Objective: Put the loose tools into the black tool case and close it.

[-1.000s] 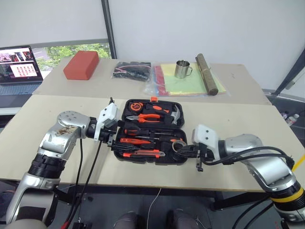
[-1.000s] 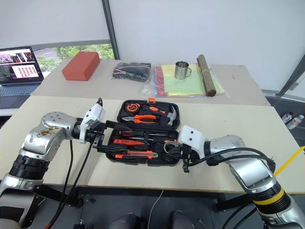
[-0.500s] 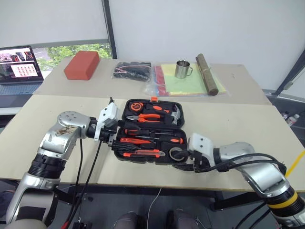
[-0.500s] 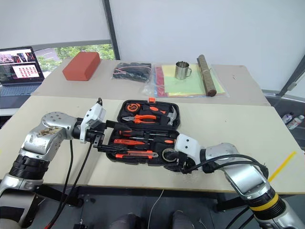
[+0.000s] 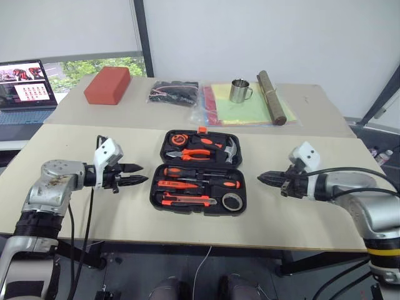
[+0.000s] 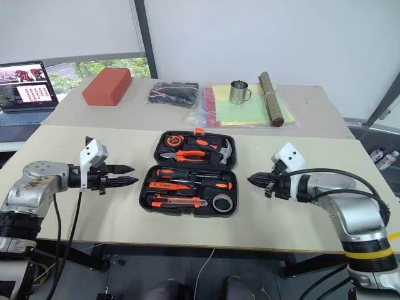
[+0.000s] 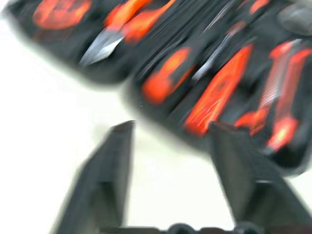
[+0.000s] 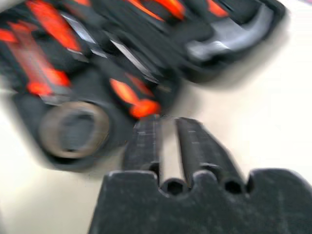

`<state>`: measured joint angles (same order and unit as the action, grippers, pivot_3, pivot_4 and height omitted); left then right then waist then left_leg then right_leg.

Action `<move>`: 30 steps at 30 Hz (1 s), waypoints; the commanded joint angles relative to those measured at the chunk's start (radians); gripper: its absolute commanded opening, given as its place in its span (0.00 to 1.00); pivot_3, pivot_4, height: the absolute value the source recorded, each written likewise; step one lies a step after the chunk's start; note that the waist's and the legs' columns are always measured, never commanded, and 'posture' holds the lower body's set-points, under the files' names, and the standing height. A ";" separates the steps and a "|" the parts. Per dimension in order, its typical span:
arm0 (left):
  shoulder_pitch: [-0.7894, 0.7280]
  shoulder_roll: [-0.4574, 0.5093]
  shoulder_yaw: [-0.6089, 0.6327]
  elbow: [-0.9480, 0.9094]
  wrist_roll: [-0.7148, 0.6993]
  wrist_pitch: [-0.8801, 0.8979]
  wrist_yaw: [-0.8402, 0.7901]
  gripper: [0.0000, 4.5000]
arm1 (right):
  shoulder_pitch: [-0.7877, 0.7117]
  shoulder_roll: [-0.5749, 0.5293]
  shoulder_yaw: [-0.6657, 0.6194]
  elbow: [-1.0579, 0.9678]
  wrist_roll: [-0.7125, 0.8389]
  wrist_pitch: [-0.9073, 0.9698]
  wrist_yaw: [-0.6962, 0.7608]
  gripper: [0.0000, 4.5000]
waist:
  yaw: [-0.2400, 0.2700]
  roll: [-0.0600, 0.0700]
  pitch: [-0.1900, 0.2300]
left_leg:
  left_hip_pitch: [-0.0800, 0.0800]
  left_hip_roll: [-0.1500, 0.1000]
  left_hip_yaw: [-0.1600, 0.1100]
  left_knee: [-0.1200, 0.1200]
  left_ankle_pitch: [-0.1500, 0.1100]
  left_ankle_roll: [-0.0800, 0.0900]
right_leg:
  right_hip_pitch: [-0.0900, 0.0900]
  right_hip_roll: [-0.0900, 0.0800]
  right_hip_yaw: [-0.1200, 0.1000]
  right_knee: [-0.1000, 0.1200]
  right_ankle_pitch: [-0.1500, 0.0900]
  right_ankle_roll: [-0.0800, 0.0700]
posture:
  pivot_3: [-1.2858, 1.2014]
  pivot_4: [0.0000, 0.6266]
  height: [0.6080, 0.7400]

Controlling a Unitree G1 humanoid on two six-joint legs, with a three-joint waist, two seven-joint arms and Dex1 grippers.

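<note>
The black tool case (image 5: 199,212) lies open in the middle of the near table. In its front half lie orange-handled screwdrivers (image 5: 187,172), an orange-and-black utility knife (image 5: 187,201) and a grey tape roll (image 5: 232,202) in the right front corner. Hammer, pliers and tape measure fill the lid half. My left gripper (image 5: 139,174) hovers left of the case, pointing at it, with its fingers (image 7: 105,180) apart and nothing between them. Off to the case's right, my right gripper (image 5: 262,178) is shut and empty, aimed at a screwdriver handle.
On the far table stand a red block (image 5: 107,85), a black bundle of cables (image 5: 173,93), a metal mug (image 5: 239,90) on coloured folders (image 5: 247,109) and a rolled mat (image 5: 271,97). A laptop (image 5: 24,84) sits at far left.
Both arms have pulled away sideways from the case. The right gripper left the tape roll in the case's front corner and shut. The left gripper's fingers have narrowed.
</note>
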<state>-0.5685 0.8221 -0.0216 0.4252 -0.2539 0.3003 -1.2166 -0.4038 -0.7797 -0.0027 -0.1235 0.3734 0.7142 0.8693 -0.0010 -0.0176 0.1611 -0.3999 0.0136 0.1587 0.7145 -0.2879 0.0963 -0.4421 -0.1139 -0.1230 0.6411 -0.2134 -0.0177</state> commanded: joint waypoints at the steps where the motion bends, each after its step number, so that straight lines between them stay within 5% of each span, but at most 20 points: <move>1: -0.031 -0.024 -0.028 0.038 0.049 -0.081 0.003 0.20 | -0.043 0.019 0.071 0.104 -0.103 -0.159 0.004 0.00 | 0.000 0.000 0.000 | 0.000 0.000 0.000 0.000 0.000 0.000 | 0.000 0.000 0.000 0.000 0.000 0.000 | 0.52 0.24 0.97; 4: -0.051 -0.077 -0.052 0.045 0.042 -0.076 -0.030 0.01 | -0.086 0.049 0.132 0.193 -0.170 -0.249 0.011 0.00 | 0.001 0.000 0.000 | -0.001 -0.001 0.002 0.000 0.000 0.000 | -0.001 0.001 -0.001 0.000 0.000 0.000 | 0.52 0.24 0.97; 8: -0.057 -0.126 -0.079 -0.007 0.018 -0.033 -0.095 0.01 | -0.118 0.084 0.168 0.218 -0.183 -0.311 0.056 0.00 | -0.004 0.000 0.000 | -0.001 0.000 0.003 0.000 0.000 0.000 | -0.002 0.002 -0.002 0.001 0.000 0.000 | 0.52 0.24 0.97; 16: 0.019 -0.085 -0.131 -0.219 -0.006 0.055 -0.237 0.01 | 0.044 -0.042 0.164 -0.070 -0.074 -0.256 0.283 0.00 | -0.003 0.000 0.000 | -0.005 0.000 0.003 -0.002 0.000 0.000 | -0.005 0.002 -0.002 0.000 -0.001 0.001 | 0.52 0.24 0.97; 28: 0.160 0.011 -0.101 -0.280 0.061 0.056 -0.202 0.01 | 0.299 -0.066 -0.006 -0.220 -0.095 -0.146 0.114 0.00 | -0.003 0.001 0.000 | 0.001 0.001 0.001 -0.001 -0.001 -0.001 | 0.000 -0.003 0.000 0.000 -0.001 0.002 | 0.52 0.24 0.97; 30: 0.142 0.025 -0.068 -0.216 0.053 0.099 -0.175 0.12 | 0.319 -0.072 -0.081 -0.230 -0.047 -0.073 0.094 0.13 | -0.001 0.001 0.000 | 0.001 0.000 0.001 -0.001 -0.002 -0.004 | 0.000 -0.004 0.000 0.000 -0.001 0.001 | 0.52 0.24 0.97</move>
<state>-0.4133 0.8182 -0.1341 0.1519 -0.2087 0.3735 -1.4367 -0.0890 -0.8345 0.0172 -0.3175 0.2781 0.5812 0.9884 -0.0017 -0.0170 0.1614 -0.3992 0.0140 0.1595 0.7135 -0.2898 0.0929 -0.4419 -0.1182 -0.1227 0.6419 -0.2143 -0.0170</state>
